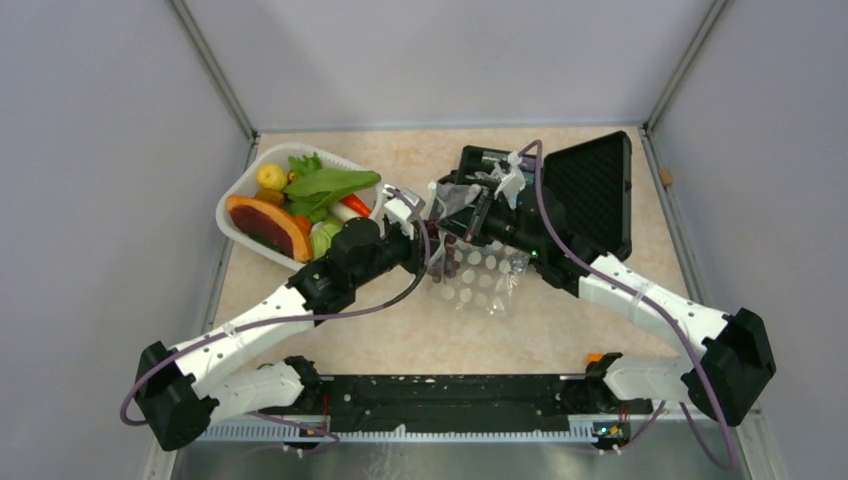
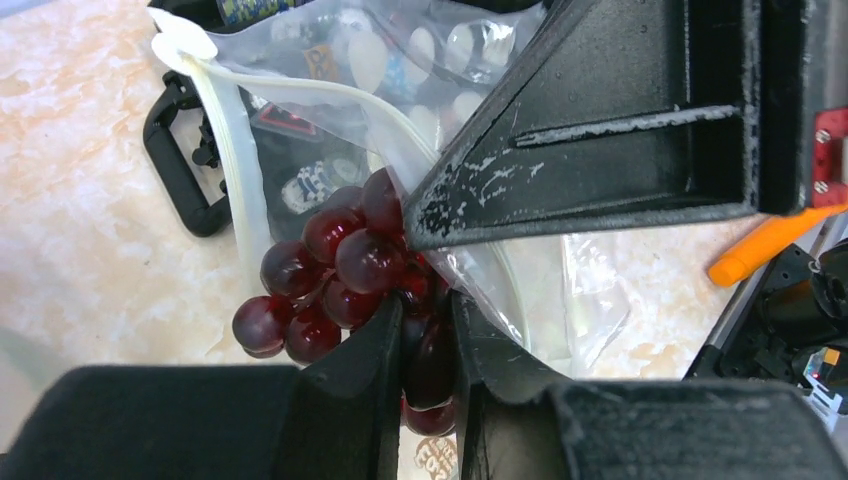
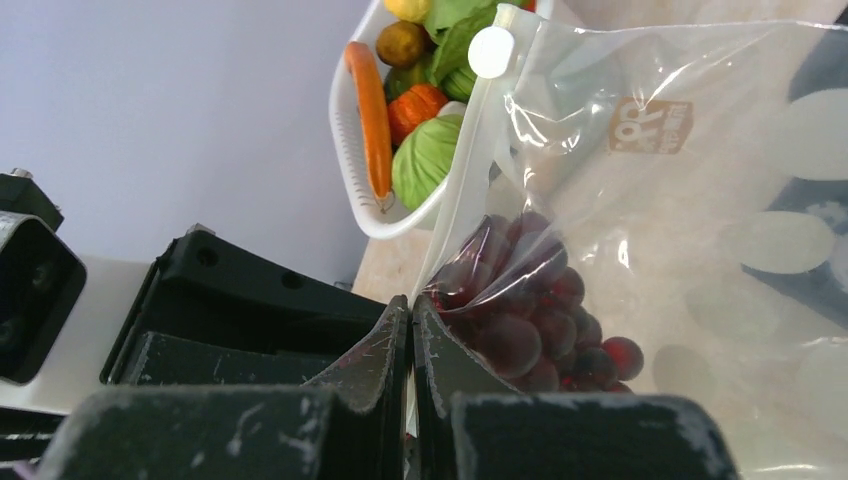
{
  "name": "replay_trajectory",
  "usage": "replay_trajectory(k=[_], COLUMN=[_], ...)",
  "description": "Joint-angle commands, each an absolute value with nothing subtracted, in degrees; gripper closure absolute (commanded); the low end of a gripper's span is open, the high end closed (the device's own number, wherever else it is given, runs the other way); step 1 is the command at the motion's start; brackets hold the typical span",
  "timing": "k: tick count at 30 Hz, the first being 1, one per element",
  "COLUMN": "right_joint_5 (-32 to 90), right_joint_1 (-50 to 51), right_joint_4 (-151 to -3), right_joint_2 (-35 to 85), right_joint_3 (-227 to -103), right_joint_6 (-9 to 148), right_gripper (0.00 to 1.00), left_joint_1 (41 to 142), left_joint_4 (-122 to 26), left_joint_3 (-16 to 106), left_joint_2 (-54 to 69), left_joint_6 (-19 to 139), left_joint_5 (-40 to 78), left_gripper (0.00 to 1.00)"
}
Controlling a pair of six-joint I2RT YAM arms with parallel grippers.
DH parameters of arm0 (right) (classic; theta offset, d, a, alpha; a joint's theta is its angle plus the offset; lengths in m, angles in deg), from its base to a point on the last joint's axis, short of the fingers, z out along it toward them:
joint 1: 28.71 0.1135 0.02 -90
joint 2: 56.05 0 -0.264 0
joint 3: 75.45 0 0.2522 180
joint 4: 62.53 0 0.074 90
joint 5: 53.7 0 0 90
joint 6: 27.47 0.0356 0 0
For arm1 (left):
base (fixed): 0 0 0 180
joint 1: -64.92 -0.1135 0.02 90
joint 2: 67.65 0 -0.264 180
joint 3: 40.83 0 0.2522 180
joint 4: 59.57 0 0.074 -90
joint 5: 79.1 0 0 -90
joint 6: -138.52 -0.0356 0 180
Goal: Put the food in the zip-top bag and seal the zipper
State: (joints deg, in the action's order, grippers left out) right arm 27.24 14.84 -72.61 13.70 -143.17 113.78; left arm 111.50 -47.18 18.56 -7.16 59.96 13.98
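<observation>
Though clear and floppy, dotted zip-top bag [image 3: 700,200] against glossy round grapes [image 2: 340,270].

Clear, pale-dotted zip-top bag [image 1: 478,282] lay crumpled approx. mid-surface, mouth raised toward the left & open. Whitish zipper [image 3: 458,200] was unsealed. Dark grapes [image 2: 335,275], a glossy red-purple bunch, sat at the mouth, partly behind film. Lemon [image 1: 270,176], green leaves [image 1: 330,185] etc. were heaped nr the far-left corner.

White shells and black joints on the left arm [image 1: 250,325] and the right arm [image 1: 650,305]. A purple cable [image 1: 541,195] trails back from each pincer. The left gripper [image 2: 428,312] shows matte black wedge fingers. The right gripper [image 3: 411,305] is the same black, scuffed with pale scratches.
</observation>
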Motion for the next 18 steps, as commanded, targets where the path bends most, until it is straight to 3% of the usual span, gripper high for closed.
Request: replay_trajectory(k=[1, 4, 6, 7, 18], right_joint_5=[19.5, 16.1, 13.9, 13.2, 13.4], right_joint_1=[11.3, 10.9, 10.9, 10.9, 10.0], right_joint_4=[-62.9, -58.7, -56.1, -55.1, -52.6], right_joint_2=[11.7, 12.3, 12.7, 12.8, 11.8], right_joint_3=[-140.5, -138.5, -137.5, -137.1, -133.9], right_joint_6=[118.0, 119.8, 120.5, 121.1, 123.9], right_gripper=[1.0, 1.0, 1.0, 1.0, 1.0], left_joint_1=[112.0, 112.1, 112.1, 112.0, 111.9], left_joint_4=[-51.9, -51.3, -49.9, -49.0, -47.7], left_joint_3=[18.9, 19.7, 20.4, 20.7, 18.7], left_joint_2=[-9.4, -7.5, -6.5, -6.3, -12.7], left_joint_6=[59.9, 60.8, 60.6, 60.7, 62.1], left_joint_5=[15.5, 17.3, 19.5, 19.9, 14.2], left_gripper=[0.76, 0.7, 0.52, 0.48, 0.22])
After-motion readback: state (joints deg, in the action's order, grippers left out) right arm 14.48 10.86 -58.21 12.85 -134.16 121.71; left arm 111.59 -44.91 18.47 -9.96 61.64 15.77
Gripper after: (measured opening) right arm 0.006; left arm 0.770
